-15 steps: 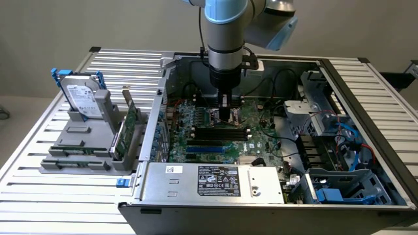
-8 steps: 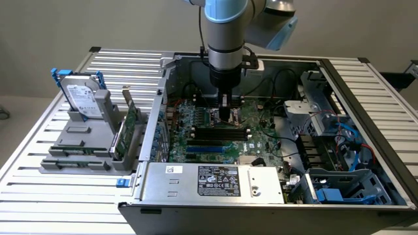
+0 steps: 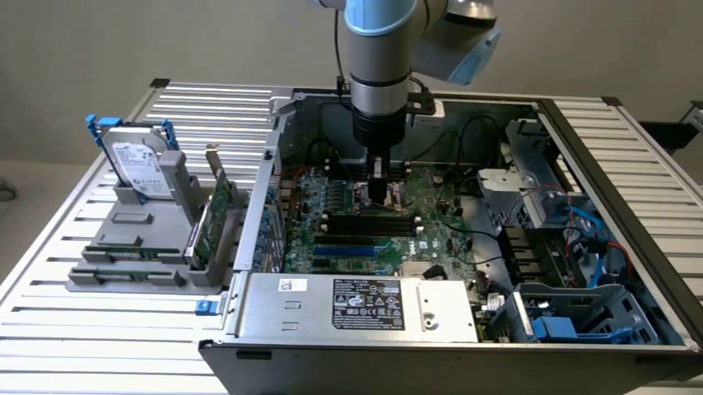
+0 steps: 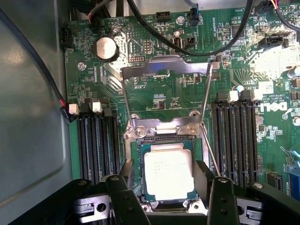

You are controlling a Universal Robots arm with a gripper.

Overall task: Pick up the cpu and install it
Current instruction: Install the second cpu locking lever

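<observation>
Grey cylindrical arm (image 3: pixel 380 41), pale blue joint cap (image 3: pixel 475 58), black screw-studded gripper (image 4: pixel 169 190)

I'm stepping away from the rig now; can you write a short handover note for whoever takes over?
Tool: open, holding nothing, its fingers either side of the cpu, low over the motherboard inside the open PC case.
Cpu: lying flat in the socket, silvery top up.
Socket load plate: swung open; retention lever raised.
Done: cpu is off the tool and in the socket.
Left: load plate and lever are not closed; whether the cpu is fully seated I cannot tell.
</observation>
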